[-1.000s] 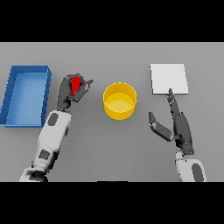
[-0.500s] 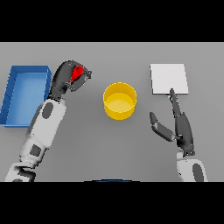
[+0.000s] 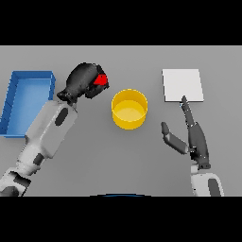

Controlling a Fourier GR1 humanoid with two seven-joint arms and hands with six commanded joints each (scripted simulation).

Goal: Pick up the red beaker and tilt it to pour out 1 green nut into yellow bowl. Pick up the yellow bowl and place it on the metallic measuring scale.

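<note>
Head view: right hand [image 3: 196,142] rests low on the grey tabletop [image 3: 94,156], fingers straight, thumb spread aside. Yellow bowl [image 3: 129,109] stands in the middle. Left hand [image 3: 83,81] is curled around the red beaker [image 3: 100,79], just left of the bowl. Blue bin [image 3: 14,90] lies far left, the scale [image 3: 182,84] far right.

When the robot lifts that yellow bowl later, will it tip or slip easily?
Probably not tip: the yellow bowl looks wide and low, with straight walls and a flat base. It seems rigid and likely light, as nothing shows inside it. Its smooth, round wall may slide in the open right hand, so a grip at the rim seems safer.
</note>
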